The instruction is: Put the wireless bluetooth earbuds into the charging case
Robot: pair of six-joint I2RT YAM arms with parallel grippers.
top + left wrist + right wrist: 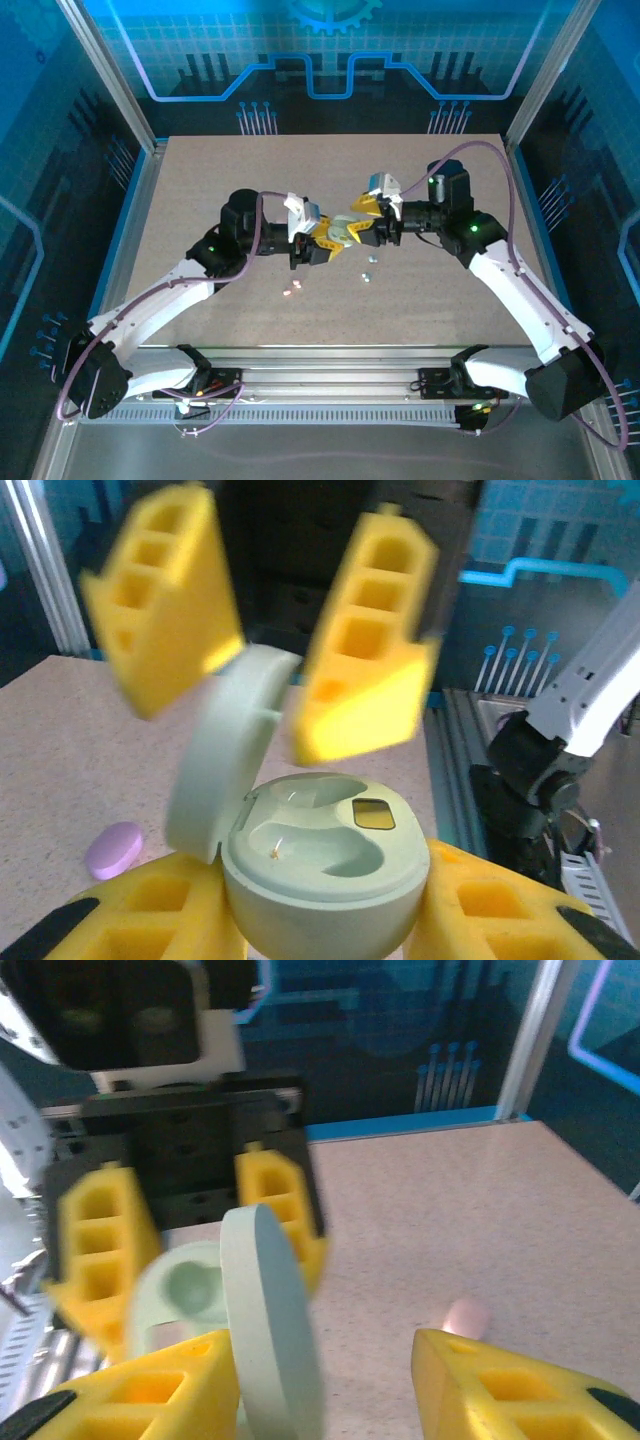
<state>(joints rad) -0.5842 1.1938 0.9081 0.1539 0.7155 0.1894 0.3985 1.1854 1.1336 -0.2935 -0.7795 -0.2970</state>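
the left gripper (325, 925) holds the mint green charging case (325, 865) up off the desk (60, 740), its fingers (150, 915) clamped on either side of the base. the lid (225, 750) stands open on its hinge, and both sockets look empty. the right gripper (320, 1345) straddles that lid with its fingers (500, 1385) apart: one lies close against the lid and the other is well clear, so nothing is pinched.

the earbuds are not in hand. two small pale bits (369, 268) and two pinkish ones (293, 289) lie on the desk near the grippers. i cannot tell whether the purple piece (113, 848) beside the case is a bud or a case.

the step looks like readying the case for loading. to do it well, the left arm should hold the case level with the sockets facing up. the right should close on the open lid and take the case over without levering the hinge, then the freed gripper should fetch a mint bud by its sides and lower it straight into the matching socket.
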